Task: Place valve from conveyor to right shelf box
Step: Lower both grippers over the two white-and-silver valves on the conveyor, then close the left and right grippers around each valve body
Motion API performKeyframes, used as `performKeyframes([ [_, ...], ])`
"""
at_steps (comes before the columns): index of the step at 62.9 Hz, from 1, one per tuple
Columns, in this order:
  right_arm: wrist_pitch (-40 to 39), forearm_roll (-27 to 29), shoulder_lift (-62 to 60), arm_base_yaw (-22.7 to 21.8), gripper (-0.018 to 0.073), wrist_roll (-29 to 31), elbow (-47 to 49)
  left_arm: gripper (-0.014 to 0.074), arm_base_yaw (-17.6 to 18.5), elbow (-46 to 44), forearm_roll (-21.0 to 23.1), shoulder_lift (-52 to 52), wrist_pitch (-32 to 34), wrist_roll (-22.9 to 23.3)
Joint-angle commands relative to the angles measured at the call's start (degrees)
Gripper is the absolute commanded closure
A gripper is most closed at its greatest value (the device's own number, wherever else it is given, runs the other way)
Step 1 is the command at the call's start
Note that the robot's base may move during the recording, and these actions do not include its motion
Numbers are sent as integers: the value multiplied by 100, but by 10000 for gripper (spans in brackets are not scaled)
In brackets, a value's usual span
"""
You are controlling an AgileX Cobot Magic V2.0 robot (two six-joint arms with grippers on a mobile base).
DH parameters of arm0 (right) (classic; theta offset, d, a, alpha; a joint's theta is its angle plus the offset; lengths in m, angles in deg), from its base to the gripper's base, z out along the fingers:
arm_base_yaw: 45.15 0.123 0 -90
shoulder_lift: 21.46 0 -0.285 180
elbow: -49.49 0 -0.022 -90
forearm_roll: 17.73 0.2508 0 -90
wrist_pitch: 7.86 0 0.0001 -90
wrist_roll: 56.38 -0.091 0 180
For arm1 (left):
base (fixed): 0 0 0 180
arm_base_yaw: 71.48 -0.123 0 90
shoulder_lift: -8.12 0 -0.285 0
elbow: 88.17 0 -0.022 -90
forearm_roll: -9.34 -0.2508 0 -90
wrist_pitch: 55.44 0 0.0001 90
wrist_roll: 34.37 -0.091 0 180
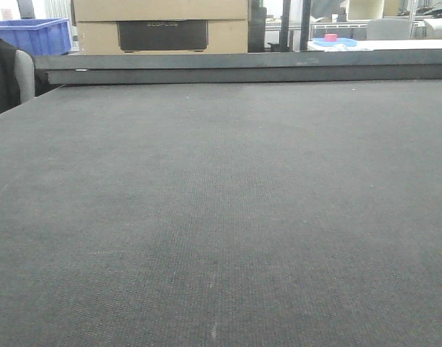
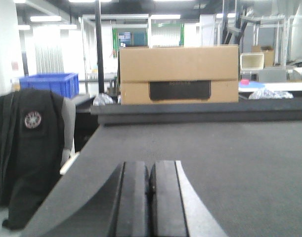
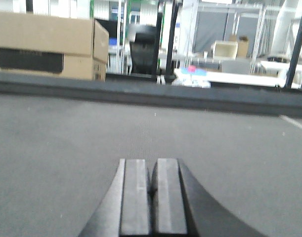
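Note:
The conveyor (image 1: pixel 221 217) fills the front view as a wide dark grey woven belt with a dark raised rail (image 1: pixel 242 69) along its far edge. No valve shows on it in any view, and the right shelf box is out of view. My left gripper (image 2: pixel 150 170) hovers low over the conveyor (image 2: pixel 230 158) near its left edge, shut with nothing between its pads. In the right wrist view my right gripper (image 3: pixel 151 168) is likewise shut and empty above the belt (image 3: pixel 66 143). Neither gripper appears in the front view.
A cardboard box (image 1: pixel 161 27) stands behind the rail. A blue crate (image 1: pixel 34 35) sits at the back left. A chair with a black jacket (image 2: pixel 29 148) is beside the belt's left edge. Tables and racks (image 3: pixel 230 54) lie beyond the far rail.

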Motion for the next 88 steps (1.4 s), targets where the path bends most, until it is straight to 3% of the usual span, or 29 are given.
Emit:
performKeyframes([
  [1,-468,-33,-17,-20,721,10,0,706,9,-21,-126,-19,192,-17],
  [10,146,102,-17,-20,721,10,293,706,9,-461,-272,-19,-457,-17],
  [22,1266,101,239,-20,721,10,1651,706,9,-2211,-210,330,-2512,-17],
  [27,1602,101,688,-20,721,10,2132,706,9,-2955,-194,881,-3239,-17],
  [37,2435,101,1904,-20,721,10,3069,706,9,-4085,-46,2248,-4048,-17],
  [50,3758,101,3644,-20,721,10,4211,706,9,-5618,242,4267,-6245,-17],
  [63,5400,101,5084,-20,721,10,5285,706,9,-6148,607,5553,-6498,-17],
  [88,6732,78,6386,-20,721,10,5928,706,9,-6147,639,6514,-6487,-17],
])
